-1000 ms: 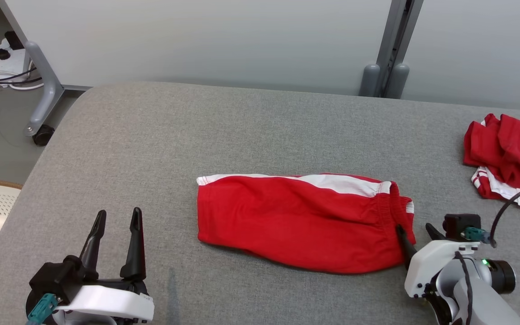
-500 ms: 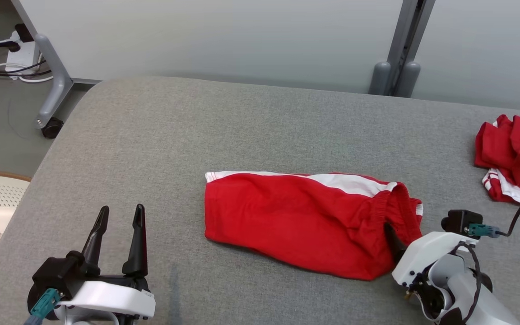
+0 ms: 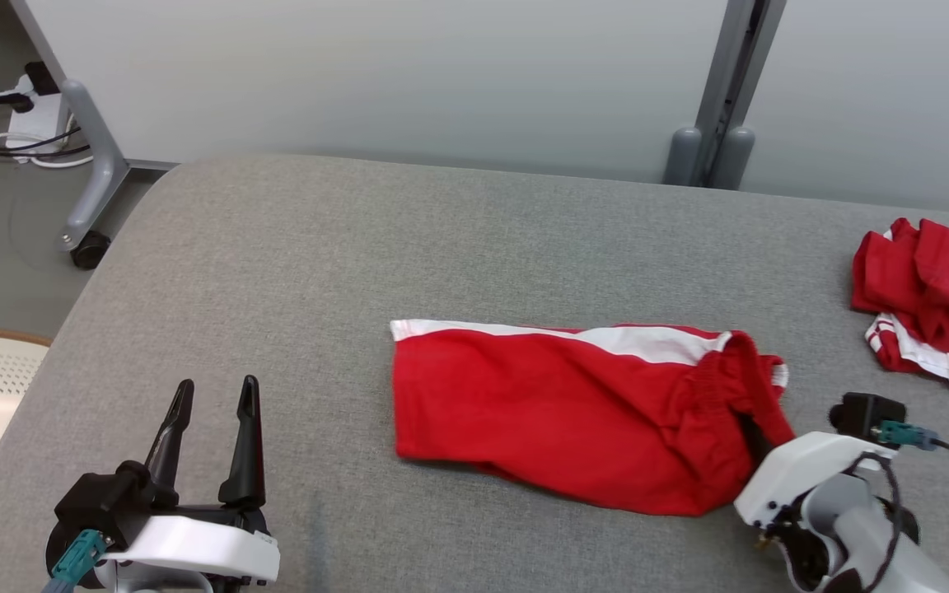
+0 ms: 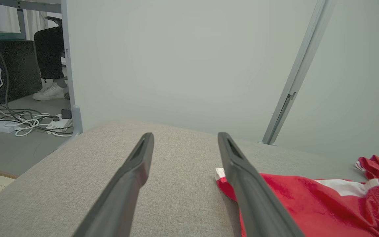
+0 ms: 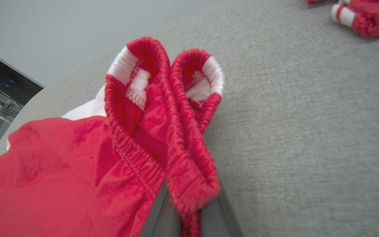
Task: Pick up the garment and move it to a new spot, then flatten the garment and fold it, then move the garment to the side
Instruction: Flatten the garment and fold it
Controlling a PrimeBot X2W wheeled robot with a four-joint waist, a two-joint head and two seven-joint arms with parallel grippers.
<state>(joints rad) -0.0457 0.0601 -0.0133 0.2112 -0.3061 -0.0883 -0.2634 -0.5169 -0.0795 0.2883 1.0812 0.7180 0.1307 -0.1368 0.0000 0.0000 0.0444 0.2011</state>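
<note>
Two grippers show on my screens. At seven o'clock in the head view the left gripper (image 3: 217,384) hovers over the grey table (image 3: 359,247), its fingers spread wide with nothing between them. Just right of centre, toward four o'clock, the red shorts (image 3: 573,412) lie flat, seemingly doubled leg over leg, with the white stripe along the far edge. At five o'clock the right gripper (image 5: 187,215) is clamped on the rucked-up waistband. At three o'clock sits a second red bundle (image 3: 927,288), cut off by the frame. I judge the folding not yet done, and folding the shorts over once more is what comes next. The right fingertips are buried in cloth, so I cannot tell how many layers they pinch.
</note>
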